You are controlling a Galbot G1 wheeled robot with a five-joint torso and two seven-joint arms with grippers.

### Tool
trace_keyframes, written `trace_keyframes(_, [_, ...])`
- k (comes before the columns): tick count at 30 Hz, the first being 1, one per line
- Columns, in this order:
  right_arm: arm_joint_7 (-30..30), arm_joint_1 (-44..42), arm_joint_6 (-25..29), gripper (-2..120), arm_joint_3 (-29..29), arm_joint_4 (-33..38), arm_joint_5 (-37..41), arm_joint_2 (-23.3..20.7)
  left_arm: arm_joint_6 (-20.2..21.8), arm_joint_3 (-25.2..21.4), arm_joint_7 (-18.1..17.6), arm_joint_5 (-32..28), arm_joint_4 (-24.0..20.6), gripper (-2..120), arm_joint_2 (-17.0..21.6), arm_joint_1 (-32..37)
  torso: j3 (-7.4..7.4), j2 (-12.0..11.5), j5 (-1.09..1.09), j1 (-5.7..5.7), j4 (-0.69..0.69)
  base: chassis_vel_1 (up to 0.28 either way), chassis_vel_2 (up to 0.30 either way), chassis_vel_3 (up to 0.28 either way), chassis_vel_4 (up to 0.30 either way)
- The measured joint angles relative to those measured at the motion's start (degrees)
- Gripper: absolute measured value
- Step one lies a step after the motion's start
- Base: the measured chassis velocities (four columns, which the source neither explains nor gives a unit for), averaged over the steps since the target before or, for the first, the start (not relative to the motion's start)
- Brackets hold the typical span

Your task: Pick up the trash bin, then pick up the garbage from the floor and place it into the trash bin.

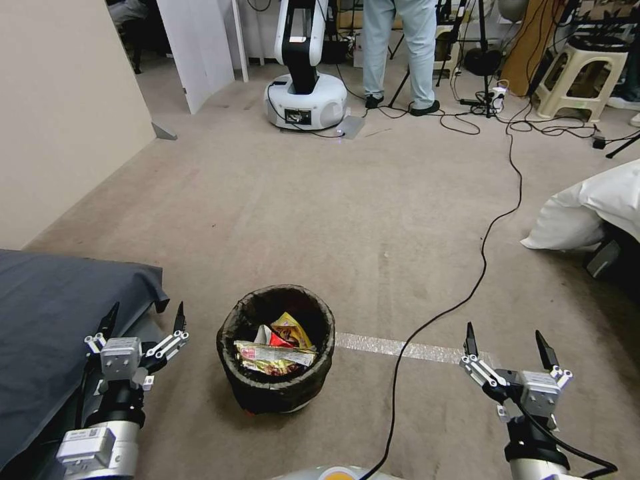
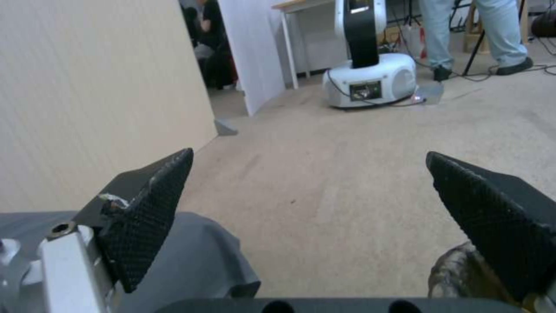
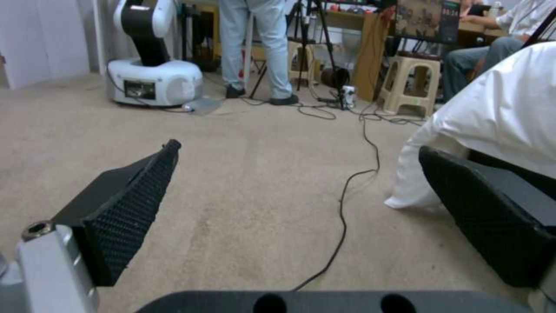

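The trash bin [image 1: 277, 350] stands upright on the floor [image 1: 373, 220], its dark liner folded over the rim. Inside lies garbage [image 1: 277, 347]: yellow and red-white snack wrappers. My left gripper [image 1: 145, 319] hangs open just left of the bin, apart from it, above the edge of a dark grey cover. In the left wrist view a bit of the bin's liner [image 2: 451, 274] shows beside one finger [image 2: 145, 217]. My right gripper [image 1: 508, 343] is open well to the right of the bin, above the carpet, with nothing between its fingers [image 3: 124, 213].
A dark grey covered surface [image 1: 53, 320] lies at the left. A black cable [image 1: 467, 287] runs across the carpet past a clear tape strip [image 1: 393, 347]. White bedding [image 1: 593, 207] is at the right. Another robot's base [image 1: 305, 100], a standing person and a stool are at the back.
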Motion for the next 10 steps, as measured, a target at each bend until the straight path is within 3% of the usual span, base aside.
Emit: trace_keyframes(10, [-0.03,0.00,0.00,100,0.00,0.00,0.01,0.00,0.00,0.00,0.00,0.00,0.00,100,0.00,0.00,0.00,0.00,0.00,0.00,0.01,0.000,0.000,0.000,0.000])
